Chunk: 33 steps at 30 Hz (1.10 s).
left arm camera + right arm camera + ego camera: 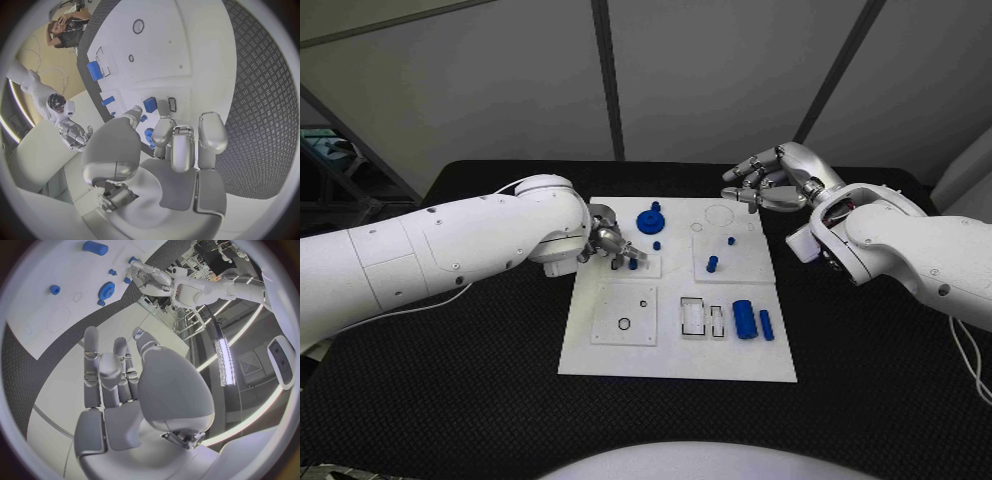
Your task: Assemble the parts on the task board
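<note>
Left hand (607, 243) opens above a blue part (150, 104) — the left wrist view shows it — right hand (769, 180) hovers loosely curled, empty.

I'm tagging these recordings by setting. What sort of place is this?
Probably a robotics lab or test cell: a white task board with small blue parts lies on a black table, and another white humanoid robot stands nearby.

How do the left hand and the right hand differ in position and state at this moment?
The left hand is low over the task board, at its left edge, fingers among small blue parts; the right hand sits beyond the board's far right corner, over no part. The left hand's fingers curl downward; they grip no part. The right hand holds nothing. Both are silver, on white arms.
</note>
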Available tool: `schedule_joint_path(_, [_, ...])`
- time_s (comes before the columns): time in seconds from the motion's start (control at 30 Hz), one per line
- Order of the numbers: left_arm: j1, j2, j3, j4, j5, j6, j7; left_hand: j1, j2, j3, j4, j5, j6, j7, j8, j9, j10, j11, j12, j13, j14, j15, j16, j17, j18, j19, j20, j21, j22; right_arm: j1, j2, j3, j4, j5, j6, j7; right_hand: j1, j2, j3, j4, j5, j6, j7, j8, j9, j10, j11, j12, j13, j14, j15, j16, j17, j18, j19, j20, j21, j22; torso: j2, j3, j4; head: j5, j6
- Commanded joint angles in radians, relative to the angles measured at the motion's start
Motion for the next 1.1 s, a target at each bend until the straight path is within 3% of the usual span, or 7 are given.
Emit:
schedule_joint_path(0.03, [0.003,-0.005,0.014,0.008,0.001,-0.011,0.007,0.023,-0.001,-0.019,0.002,0.002,-0.011,0.001,0.001,0.000,-0.008,0.004,-0.010,-0.006,0.083,-0.002,0.004,0.184,-0.016,-0.013,0.001,-0.008,-0.009,0.001,0.000,0.001,0.000,0.005,0.005,0.006,-0.004,-0.002,0.001,0.005,0.003,-0.009,0.001,0.004,-0.002,-0.006,-0.001,-0.005,-0.002,-0.005,0.003,-0.003,-0.001,0.012,0.006,-0.002,-0.005,-0.001,0.001,0.0004,-0.0003,0.001,0.001])
schedule_joint_path(0.33, [0.017,-0.045,0.097,0.019,0.007,0.035,0.013,0.100,0.022,-0.078,0.000,0.003,-0.044,0.019,-0.029,-0.022,-0.050,0.019,-0.063,-0.064,0.081,0.010,0.002,0.180,-0.001,-0.064,0.011,-0.061,-0.079,0.001,-0.001,0.001,-0.004,0.006,0.005,0.007,-0.004,-0.003,0.001,0.006,0.003,-0.010,0.001,0.004,-0.002,-0.006,0.000,-0.005,-0.002,-0.005,0.003,-0.004,-0.002,0.012,0.006,-0.002,-0.006,-0.001,0.000,0.0009,-0.0001,0.003,0.008])
schedule_joint_path(0.47, [0.038,-0.060,0.124,-0.006,0.018,0.068,0.020,0.133,0.036,-0.096,-0.002,0.002,-0.077,0.038,-0.065,-0.050,-0.094,0.035,-0.121,-0.127,0.078,0.023,-0.004,0.171,0.010,-0.103,0.021,-0.106,-0.136,0.001,-0.001,0.001,-0.006,0.006,0.004,0.006,-0.004,-0.003,0.001,0.006,0.003,-0.010,0.001,0.004,-0.002,-0.006,0.000,-0.005,-0.002,-0.005,0.003,-0.004,-0.002,0.012,0.006,-0.002,-0.006,-0.001,0.000,0.0014,0.0001,0.007,0.012])
schedule_joint_path(0.57, [0.053,-0.058,0.132,-0.040,0.021,0.083,0.025,0.146,0.044,-0.109,0.001,0.003,-0.085,0.047,-0.083,-0.070,-0.117,0.045,-0.152,-0.161,0.075,0.030,-0.009,0.163,0.016,-0.124,0.029,-0.133,-0.169,0.001,-0.001,0.001,-0.007,0.006,0.004,0.006,-0.005,-0.003,0.001,0.007,0.003,-0.010,0.001,0.004,-0.002,-0.006,0.000,-0.005,-0.002,-0.005,0.003,-0.004,-0.001,0.012,0.006,-0.002,-0.007,-0.002,0.000,0.0015,0.0002,0.009,0.013])
schedule_joint_path(0.73, [0.069,-0.030,0.135,-0.126,0.024,0.118,0.029,0.152,0.052,-0.124,0.009,0.003,-0.087,0.053,-0.097,-0.089,-0.127,0.050,-0.165,-0.177,0.074,0.037,-0.011,0.160,0.020,-0.132,0.035,-0.149,-0.184,0.001,0.002,0.001,-0.008,0.006,0.005,0.005,-0.005,-0.003,0.001,0.007,0.003,-0.010,0.001,0.004,-0.002,-0.006,0.000,-0.005,-0.002,-0.005,0.003,-0.004,-0.001,0.012,0.006,-0.002,-0.007,-0.002,0.003,0.0007,-0.0018,0.013,0.017])
schedule_joint_path(0.97, [0.070,0.022,0.104,-0.225,0.017,0.147,0.041,0.151,0.062,-0.135,0.019,0.003,-0.085,0.056,-0.105,-0.102,-0.131,0.053,-0.171,-0.184,0.072,0.039,-0.013,0.157,0.022,-0.135,0.039,-0.158,-0.193,0.001,0.005,0.001,-0.009,0.006,0.007,0.004,-0.005,-0.002,0.001,0.007,0.003,-0.011,0.001,0.004,-0.002,-0.006,0.000,-0.005,-0.002,-0.004,0.004,-0.002,0.001,0.012,0.006,-0.002,-0.007,-0.002,0.003,-0.0006,-0.0017,0.013,0.016])
schedule_joint_path(1.1, [0.058,0.055,0.091,-0.278,0.006,0.162,0.053,0.153,0.067,-0.139,0.022,0.003,-0.084,0.057,-0.107,-0.107,-0.132,0.053,-0.170,-0.184,0.072,0.040,-0.013,0.157,0.022,-0.134,0.040,-0.159,-0.192,0.001,0.007,0.001,-0.009,0.006,0.008,0.004,-0.005,-0.002,0.001,0.007,0.003,-0.011,0.001,0.004,-0.002,-0.006,0.000,-0.005,-0.002,-0.004,0.004,-0.002,0.001,0.012,0.006,-0.002,-0.007,-0.002,0.002,-0.0002,-0.0022,0.013,0.015])
